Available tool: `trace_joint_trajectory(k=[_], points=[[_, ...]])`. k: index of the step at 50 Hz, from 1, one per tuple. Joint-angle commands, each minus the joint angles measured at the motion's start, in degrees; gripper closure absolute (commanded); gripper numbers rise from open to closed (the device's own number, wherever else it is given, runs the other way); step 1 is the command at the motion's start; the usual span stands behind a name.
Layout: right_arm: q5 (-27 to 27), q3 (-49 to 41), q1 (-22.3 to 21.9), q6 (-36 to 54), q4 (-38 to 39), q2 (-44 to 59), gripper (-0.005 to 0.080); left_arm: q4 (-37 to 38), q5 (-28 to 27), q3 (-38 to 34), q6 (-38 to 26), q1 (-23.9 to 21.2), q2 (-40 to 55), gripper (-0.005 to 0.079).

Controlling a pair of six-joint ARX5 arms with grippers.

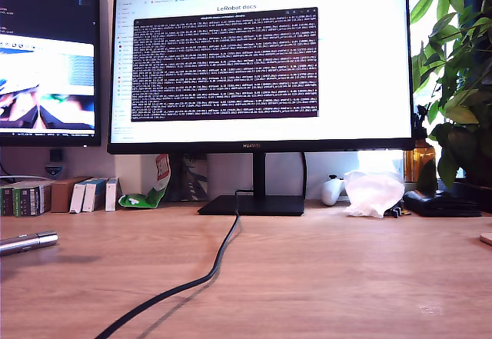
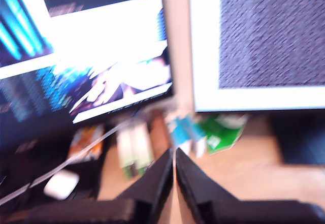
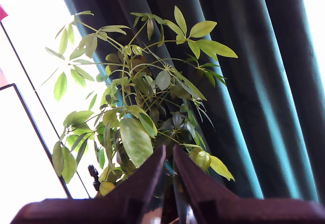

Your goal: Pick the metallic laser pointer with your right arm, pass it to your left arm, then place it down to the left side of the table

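The metallic laser pointer (image 1: pixel 28 242) lies flat on the wooden table (image 1: pixel 330 277) at the exterior view's left edge, part of it cut off by the frame. Neither arm shows in the exterior view. In the first wrist view, my first gripper (image 2: pixel 174 155) is shut with nothing between its black fingers and faces the two monitors and small boxes; that picture is blurred. In the second wrist view, my second gripper (image 3: pixel 168 150) is shut and empty, raised toward a leafy plant (image 3: pixel 137 112) and dark curtains. No wrist view shows the pointer.
A black cable (image 1: pixel 207 274) snakes from the monitor stand (image 1: pixel 254 204) toward the table's front. Small boxes (image 1: pixel 46 197) line the back at the exterior view's left. A crumpled white bag (image 1: pixel 373 193) and the plant (image 1: pixel 457 85) stand at its right.
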State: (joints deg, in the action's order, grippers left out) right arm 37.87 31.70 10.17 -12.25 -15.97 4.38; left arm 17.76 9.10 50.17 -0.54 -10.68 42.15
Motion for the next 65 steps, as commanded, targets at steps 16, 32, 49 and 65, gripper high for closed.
trace_joint_trajectory(k=[16, 32, 49, 65], points=[[0.2, -11.3, -2.1, 6.6, 14.0, 0.3, 0.0699, -1.3, 3.1, -4.4, -1.6, -0.6, -1.7, 0.0764], [-8.1, -16.5, -3.8, 8.2, 17.9, 0.3, 0.0699, -11.3, 3.4, -17.8, -0.9, -2.4, -5.5, 0.0764], [-15.5, -22.8, -3.8, 13.7, 22.0, -0.5, 0.0699, -18.1, 5.5, -31.5, -1.4, -4.2, -14.8, 0.0764], [-18.6, -28.0, -3.7, 17.0, 20.5, -4.3, 0.0699, -15.6, 6.4, -38.1, -2.5, -4.2, -22.6, 0.0764]])
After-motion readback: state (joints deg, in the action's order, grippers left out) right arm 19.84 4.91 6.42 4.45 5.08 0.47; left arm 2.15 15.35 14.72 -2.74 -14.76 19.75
